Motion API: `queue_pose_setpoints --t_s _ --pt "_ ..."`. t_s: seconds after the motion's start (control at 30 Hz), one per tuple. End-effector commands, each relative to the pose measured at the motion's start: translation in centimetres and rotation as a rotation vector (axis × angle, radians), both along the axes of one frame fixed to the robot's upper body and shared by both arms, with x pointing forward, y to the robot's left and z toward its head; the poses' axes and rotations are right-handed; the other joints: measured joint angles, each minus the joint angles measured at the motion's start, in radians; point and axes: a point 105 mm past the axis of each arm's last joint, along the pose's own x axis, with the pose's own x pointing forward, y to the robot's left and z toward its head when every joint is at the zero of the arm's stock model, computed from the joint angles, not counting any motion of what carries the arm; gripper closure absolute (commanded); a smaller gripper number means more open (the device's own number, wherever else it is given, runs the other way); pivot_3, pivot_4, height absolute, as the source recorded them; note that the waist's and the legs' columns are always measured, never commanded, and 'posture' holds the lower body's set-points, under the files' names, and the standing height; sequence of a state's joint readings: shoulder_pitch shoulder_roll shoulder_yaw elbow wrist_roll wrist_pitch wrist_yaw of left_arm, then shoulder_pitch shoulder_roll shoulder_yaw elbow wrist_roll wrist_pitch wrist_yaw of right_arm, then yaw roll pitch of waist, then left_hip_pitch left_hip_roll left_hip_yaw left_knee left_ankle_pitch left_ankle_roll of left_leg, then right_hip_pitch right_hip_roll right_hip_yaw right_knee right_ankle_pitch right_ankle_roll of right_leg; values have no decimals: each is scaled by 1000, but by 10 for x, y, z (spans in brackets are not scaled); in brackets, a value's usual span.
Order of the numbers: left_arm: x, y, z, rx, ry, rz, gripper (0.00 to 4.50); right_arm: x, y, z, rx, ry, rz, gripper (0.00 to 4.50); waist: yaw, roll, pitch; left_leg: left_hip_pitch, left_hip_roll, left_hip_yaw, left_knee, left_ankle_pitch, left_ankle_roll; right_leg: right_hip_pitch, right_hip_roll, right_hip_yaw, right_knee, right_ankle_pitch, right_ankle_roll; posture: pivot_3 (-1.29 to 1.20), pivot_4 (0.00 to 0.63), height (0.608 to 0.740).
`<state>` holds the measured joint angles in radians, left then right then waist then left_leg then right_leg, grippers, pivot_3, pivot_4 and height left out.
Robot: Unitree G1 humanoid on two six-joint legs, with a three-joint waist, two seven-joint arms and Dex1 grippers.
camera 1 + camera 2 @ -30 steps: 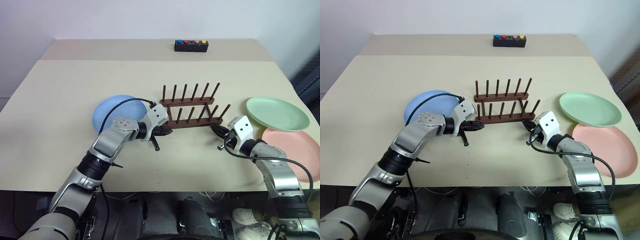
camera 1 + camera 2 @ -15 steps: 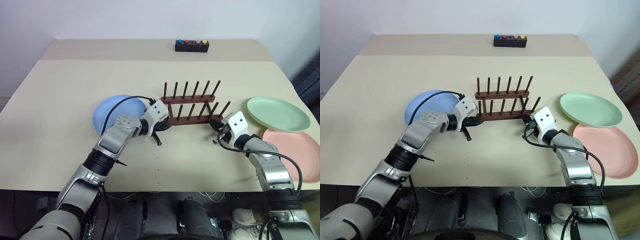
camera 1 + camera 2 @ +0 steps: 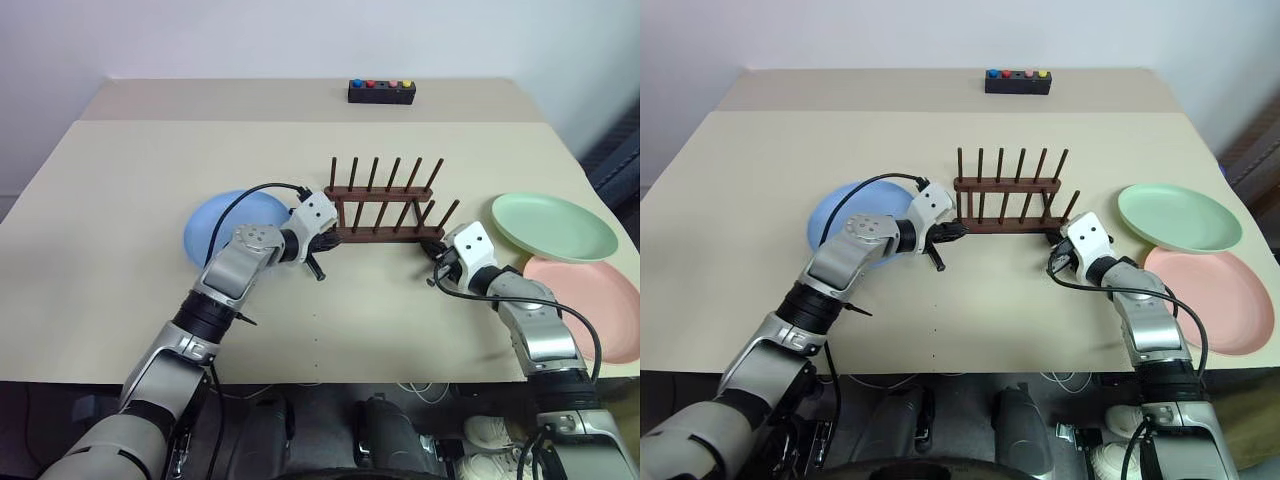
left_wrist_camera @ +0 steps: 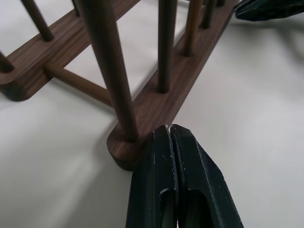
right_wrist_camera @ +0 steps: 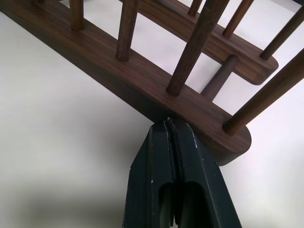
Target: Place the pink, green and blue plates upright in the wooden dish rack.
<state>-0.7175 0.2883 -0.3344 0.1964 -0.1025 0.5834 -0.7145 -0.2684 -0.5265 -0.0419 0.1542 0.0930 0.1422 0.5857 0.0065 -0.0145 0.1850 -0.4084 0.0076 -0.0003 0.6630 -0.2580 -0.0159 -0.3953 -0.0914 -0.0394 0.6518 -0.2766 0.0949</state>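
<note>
Wooden dish rack stands near the middle of the beige table, and both grippers meet it at the near rail. The left gripper has its two black fingers pressed together, with nothing between them, and their tips touch the rounded end of the near rail, just beside the first peg. The right gripper also has its fingers pressed together and empty; their tips push against the side of the same rail near its other end, between two pegs. In the head views the left gripper sits at the left end of the rack and the right gripper at the right end, so the rack is between them. The rack is upright on its two rails, joined by a cross bar, and its thin pegs lean a little. No plate is in it yet. The blue plate lies flat on the table to the left of the rack, partly covered by the left arm and its black cable. The green plate lies flat to the right of the rack, well apart from it, and the pink plate lies just in front of the green one, near the table's right edge. A small black box with coloured buttons rests at the far side of the table.
</note>
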Motion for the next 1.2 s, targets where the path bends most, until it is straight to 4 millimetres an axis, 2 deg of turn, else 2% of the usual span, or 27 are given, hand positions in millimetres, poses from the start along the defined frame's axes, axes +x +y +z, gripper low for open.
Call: queue_pose_setpoints --t_s 0.03,0.27,0.43,0.83,1.2 --pt "2 -1 13 -23 -45 2 4485 5 1 12 -3 -51 5 4500 0 0 0 0 0 0 0 0 0 0 0 0 0 0 0 0 150 740" --pt "11 8 12 3 -63 53 4485 12 6 15 -10 -65 14 4500 -2 0 0 0 0 0 0 0 0 0 0 0 0 0 0 0 150 740" --pt "18 6 15 -7 -74 60 4485 18 6 17 -25 -74 12 4500 -2 0 0 0 0 0 0 0 0 0 0 0 0 0 0 0 150 740" --pt "39 4 22 -28 -109 60 4485 33 -5 18 -46 -101 -26 4500 -2 0 0 0 0 1 0 0 0 0 0 0 0 0 0 0 150 740" --pt "48 3 15 -27 -107 76 4485 44 -10 21 -42 -123 -53 4500 -4 0 0 0 0 1 0 0 0 0 0 0 0 0 1 0 150 740"
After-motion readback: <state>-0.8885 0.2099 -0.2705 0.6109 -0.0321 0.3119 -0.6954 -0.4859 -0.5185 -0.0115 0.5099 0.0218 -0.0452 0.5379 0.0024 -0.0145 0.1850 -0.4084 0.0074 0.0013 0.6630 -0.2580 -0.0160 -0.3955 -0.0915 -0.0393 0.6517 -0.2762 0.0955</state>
